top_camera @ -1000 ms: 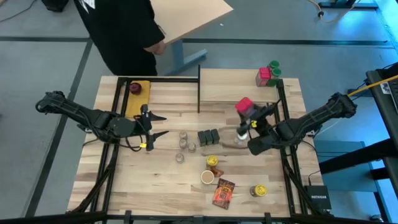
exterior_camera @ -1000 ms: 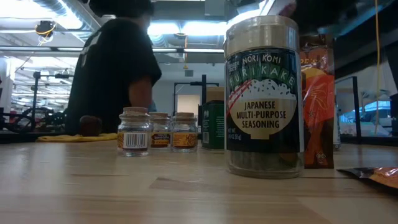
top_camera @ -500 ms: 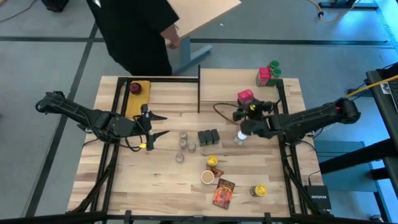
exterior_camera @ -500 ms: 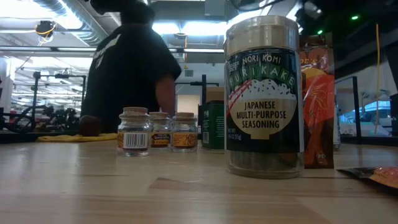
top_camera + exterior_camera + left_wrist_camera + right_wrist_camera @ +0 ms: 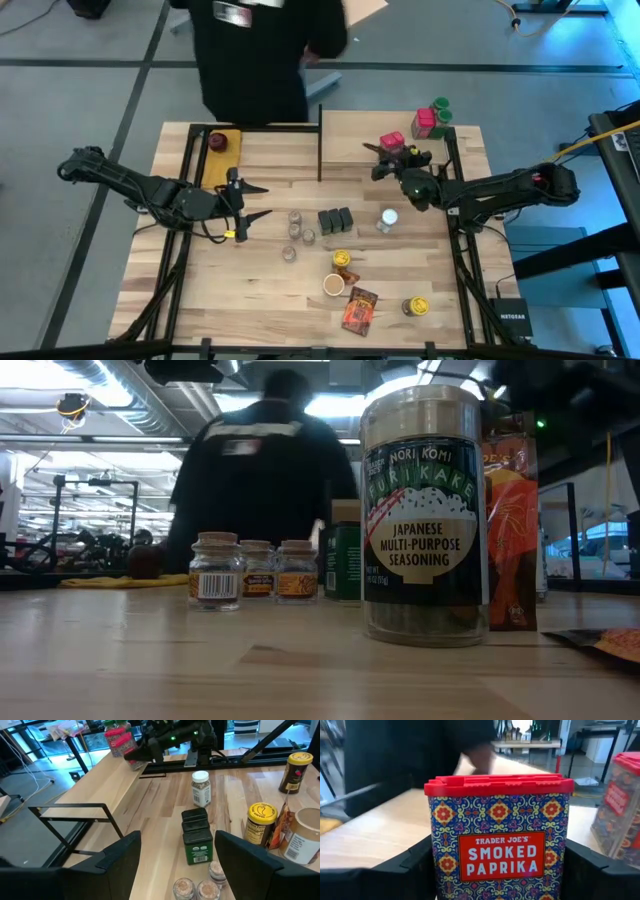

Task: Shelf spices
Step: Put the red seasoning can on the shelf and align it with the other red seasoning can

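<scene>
My right gripper (image 5: 392,152) is shut on a red-lidded smoked paprika tin (image 5: 499,835) over the pale wood shelf (image 5: 350,130) at the table's far right. One red box and green-lidded jars (image 5: 431,119) stand at the shelf's right end. On the tabletop stand a white-lidded jar (image 5: 388,218), three dark tins (image 5: 336,220), small jars (image 5: 296,230), yellow-lidded jars (image 5: 342,259) and a tan-lidded jar (image 5: 333,285). An orange packet (image 5: 359,308) lies near the front. My left gripper (image 5: 247,200) waits open at the left, holding nothing. My right gripper pinches the paprika tin between its two fingers (image 5: 412,870), one on each narrow side wall (image 5: 434,845) below the red lid. The fingers come about level from the table's near right. The tin stands upright; its bottom is out of view, so whether it rests on the shelf I cannot tell.
A person in black (image 5: 260,50) stands at the table's far edge. A dark red round thing on a yellow pad (image 5: 218,141) sits at the far left. In the low view a tall furikake jar (image 5: 425,510) stands close to the table's near edge.
My right gripper has carried the paprika tin toward the table's far edge and down, over the shelf, its wrist swinging round and rolling; it stays shut on the tin. The white-lidded jar below it has come into sight. The person has stepped rightward along the far edge.
</scene>
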Tool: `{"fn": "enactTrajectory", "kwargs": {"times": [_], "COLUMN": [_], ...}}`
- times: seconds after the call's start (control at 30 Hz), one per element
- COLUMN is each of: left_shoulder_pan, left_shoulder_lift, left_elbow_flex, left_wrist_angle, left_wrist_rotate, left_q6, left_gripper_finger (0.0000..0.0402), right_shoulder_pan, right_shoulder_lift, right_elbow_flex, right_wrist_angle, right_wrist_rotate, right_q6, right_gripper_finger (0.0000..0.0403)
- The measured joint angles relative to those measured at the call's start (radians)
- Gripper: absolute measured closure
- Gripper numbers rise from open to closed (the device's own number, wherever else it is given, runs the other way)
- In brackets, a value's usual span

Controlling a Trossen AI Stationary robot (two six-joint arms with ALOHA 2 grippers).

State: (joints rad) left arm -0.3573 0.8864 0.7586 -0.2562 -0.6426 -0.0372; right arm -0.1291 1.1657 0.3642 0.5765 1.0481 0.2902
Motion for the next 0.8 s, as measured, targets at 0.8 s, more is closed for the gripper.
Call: {"fn": "enactTrajectory", "kwargs": {"times": [0.8], "left_shoulder_pan": [0.051], "left_shoulder_lift": [0.072], "left_elbow_flex": [0.0], "left_wrist_angle": [0.004], "left_wrist_rotate": [0.037], "left_q6": [0.015], "left_gripper_finger": [0.0153], "right_shoulder_pan": [-0.047], "right_shoulder_lift": [0.024], "right_elbow_flex": [-0.089], "right_wrist_angle": [0.24], "right_wrist_rotate": [-0.099], "right_q6": [-0.187], "right_gripper_finger": [0.0013]}}
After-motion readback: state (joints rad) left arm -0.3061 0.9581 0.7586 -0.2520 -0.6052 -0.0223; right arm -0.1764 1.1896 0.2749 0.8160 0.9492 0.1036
